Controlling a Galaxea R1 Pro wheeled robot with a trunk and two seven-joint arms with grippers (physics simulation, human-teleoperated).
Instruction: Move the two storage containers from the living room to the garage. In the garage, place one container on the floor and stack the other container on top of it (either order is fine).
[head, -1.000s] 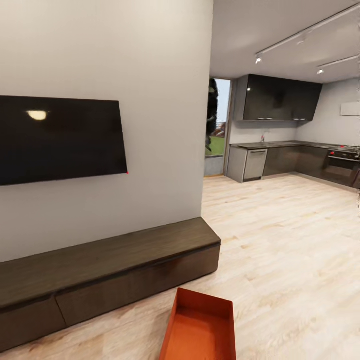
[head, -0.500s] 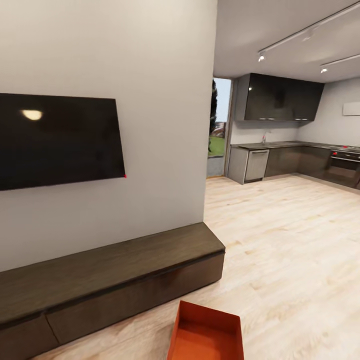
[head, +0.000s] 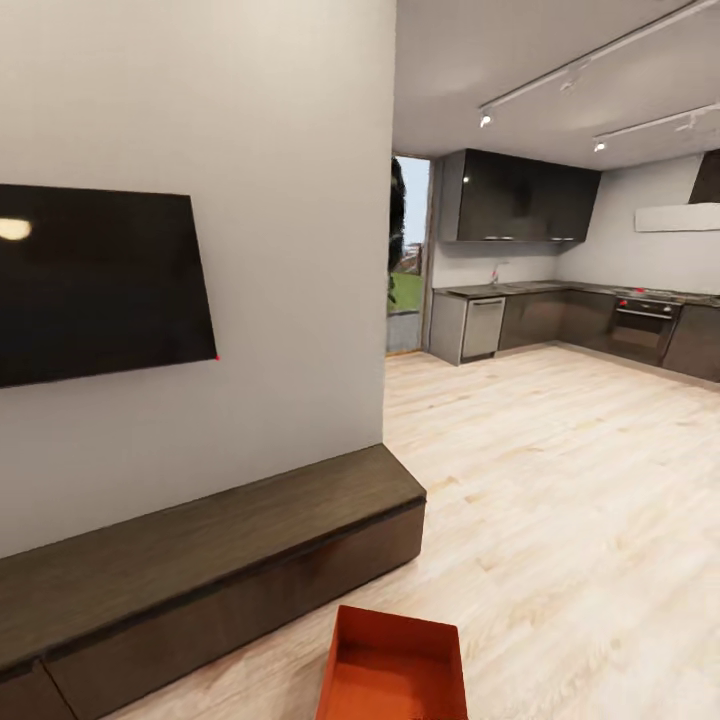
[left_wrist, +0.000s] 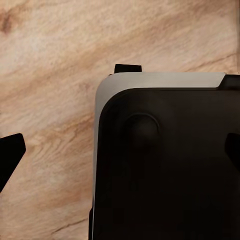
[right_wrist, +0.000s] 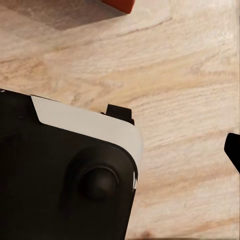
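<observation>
While the robot faces the TV wall, one orange bin (head: 393, 668) lies on the wood floor (head: 560, 480) just ahead, beside the long dark cabinet (head: 210, 560), its long axis running away. The right arm looks nearer; I cannot tell how either arm's jaws stand.

One storage container (head: 393, 668) sits on the light wood plank floor (head: 560, 480) of the living room, at the near edge of the head view, slightly right of centre. It is an orange-red, open-top rectangular bin with low, slightly flared walls, upright and empty, its near end cut off by the frame. It lies just right of the long dark low cabinet (head: 200, 570) beneath the wall TV (head: 95, 280). In the right wrist view an orange-red corner (right_wrist: 120, 5) shows above the planks.
</observation>
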